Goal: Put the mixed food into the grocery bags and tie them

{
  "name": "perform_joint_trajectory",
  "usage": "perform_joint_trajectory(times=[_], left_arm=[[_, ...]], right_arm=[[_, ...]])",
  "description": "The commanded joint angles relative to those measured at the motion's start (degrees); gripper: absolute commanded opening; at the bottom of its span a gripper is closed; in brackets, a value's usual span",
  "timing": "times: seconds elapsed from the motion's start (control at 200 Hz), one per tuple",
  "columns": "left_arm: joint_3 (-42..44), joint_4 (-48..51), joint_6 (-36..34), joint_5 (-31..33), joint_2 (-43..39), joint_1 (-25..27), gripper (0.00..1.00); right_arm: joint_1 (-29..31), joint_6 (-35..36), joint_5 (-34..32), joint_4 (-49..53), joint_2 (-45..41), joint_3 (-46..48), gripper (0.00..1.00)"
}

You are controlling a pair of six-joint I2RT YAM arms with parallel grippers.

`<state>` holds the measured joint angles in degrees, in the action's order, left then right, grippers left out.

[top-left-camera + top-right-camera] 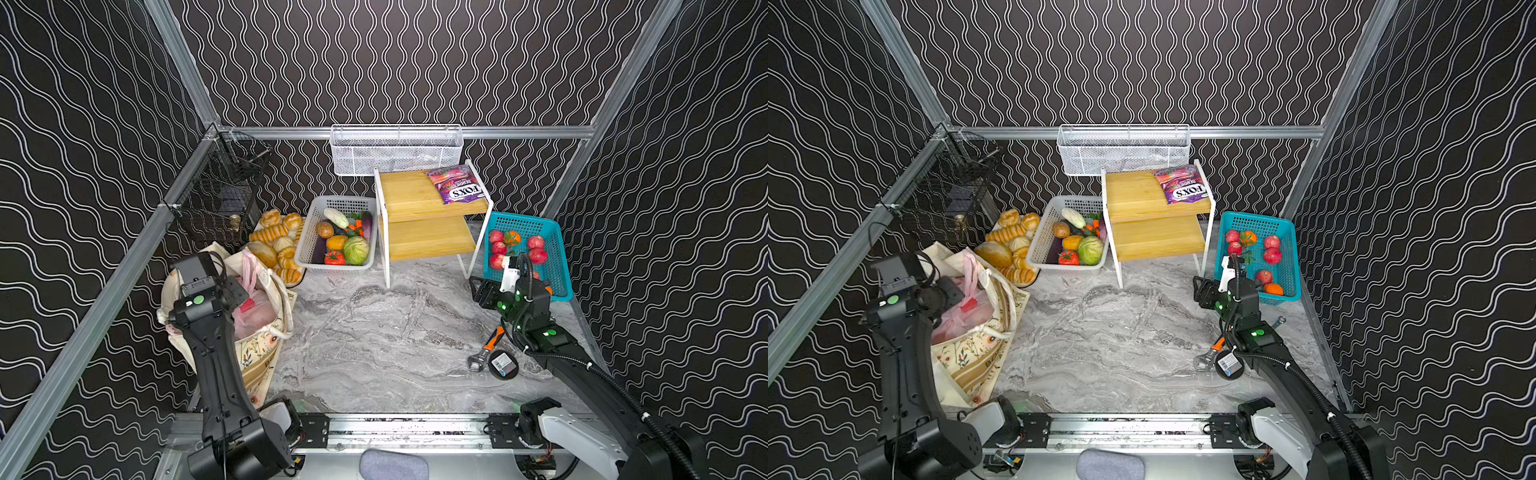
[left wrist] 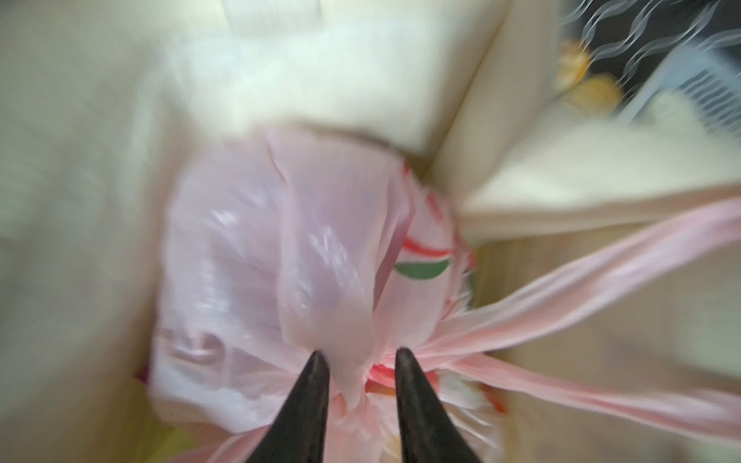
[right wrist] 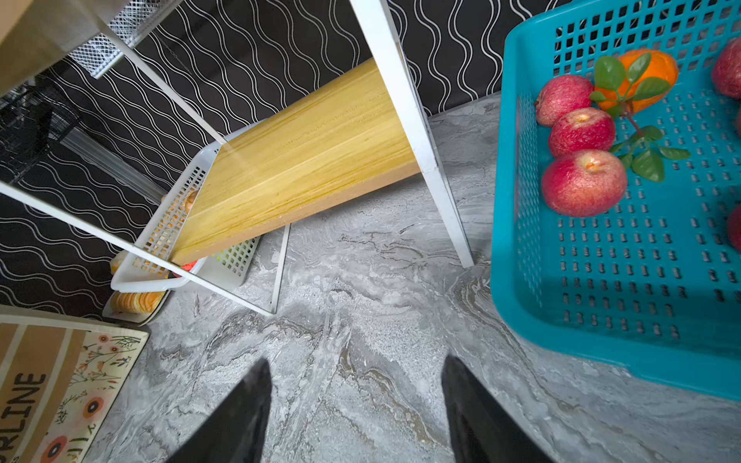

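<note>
The pink plastic carrier [image 1: 257, 316] [image 2: 248, 260] sits bulging inside the cream canvas tote [image 1: 257, 353] [image 3: 60, 381] at the left in both top views. My left gripper [image 2: 361, 352] is down in the tote, open, with a loose fold of the pink bag lying between its fingertips. The bag's long handles [image 2: 601, 272] stretch away from that spot. The left wrist view is blurred. A magenta FOX'S candy pouch [image 1: 457, 185] [image 1: 1183, 185] lies on the shelf's top board. My right gripper [image 3: 357, 360] [image 1: 478, 291] hovers open and empty over the marble top beside the teal basket.
A two-tier wooden shelf [image 1: 415, 195] stands at the back middle. A white vegetable basket [image 1: 307, 245], bread rolls [image 1: 270, 245] and a teal basket [image 1: 557, 249] with red fruit flank it. An orange-handled wrench [image 1: 484, 351] and a round black object [image 1: 503, 363] lie under my right arm.
</note>
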<state>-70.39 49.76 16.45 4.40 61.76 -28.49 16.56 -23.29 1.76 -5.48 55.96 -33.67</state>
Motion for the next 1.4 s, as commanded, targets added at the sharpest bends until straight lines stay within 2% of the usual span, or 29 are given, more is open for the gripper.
perform_joint_trajectory(times=[0.0, 0.065, 0.115, 0.215, 0.42, 0.536, 0.596, 0.806, 0.886, 0.971, 1.051, 1.201, 1.321, 1.396], left_arm=[[-1.8, 0.2, -0.2, 0.9, 0.2, -0.1, 0.41], [0.0, -1.8, -1.5, 1.6, 1.7, -0.1, 0.43], [1.7, -2.4, -1.3, 2.7, 3.9, -0.1, 0.38], [4.6, -3.4, -1.4, -1.1, 7.5, -0.1, 0.32], [14.4, -7.6, 0.0, -1.2, 7.6, -0.1, 0.24], [15.6, -6.7, -0.2, 0.1, 6.2, -0.1, 0.21], [14.2, -5.7, -0.5, 0.5, 5.1, -0.1, 0.24], [0.5, -0.8, -1.0, -2.3, 1.3, -0.1, 0.47], [-3.9, -1.2, -0.4, -7.8, -0.7, 0.0, 0.55], [-4.8, -4.5, 0.1, -16.6, -3.8, 0.8, 0.57], [-2.5, -9.4, 0.3, -24.6, -7.5, 5.0, 0.59], [1.7, -15.7, 0.6, -25.6, -13.4, 21.2, 0.54], [4.2, -16.9, 0.3, -32.0, -10.8, 32.3, 0.51], [6.4, -17.2, -0.6, -30.4, -8.3, 41.1, 0.51]], right_arm=[[0.1, 0.3, -0.4, -2.8, -0.2, 0.4, 0.69], [0.1, 0.2, -0.4, -3.1, -0.2, 0.5, 0.69], [0.1, 0.2, -0.3, -3.1, -0.1, 0.6, 0.69], [0.1, 0.2, -0.2, -3.2, -0.1, 0.7, 0.69], [0.1, 0.7, -0.9, -2.4, -0.6, 0.9, 0.69], [0.1, 0.5, -0.8, -3.1, -0.5, 1.2, 0.69], [0.1, 0.4, -0.5, -3.1, -0.4, 1.0, 0.69], [0.1, 0.6, -0.6, -3.0, -0.3, 0.4, 0.69], [0.1, 0.5, -0.6, -3.3, -0.5, 0.7, 0.69], [0.1, 0.4, -0.3, -4.3, -0.5, 1.1, 0.69], [0.1, 0.5, 0.2, -4.9, -0.4, 1.2, 0.69], [0.1, 0.5, 0.0, -5.2, 0.0, 1.2, 0.69], [0.1, 0.3, 0.1, -6.3, 1.1, 1.1, 0.69], [0.1, 0.1, -0.1, -6.6, 2.0, 0.8, 0.69]])
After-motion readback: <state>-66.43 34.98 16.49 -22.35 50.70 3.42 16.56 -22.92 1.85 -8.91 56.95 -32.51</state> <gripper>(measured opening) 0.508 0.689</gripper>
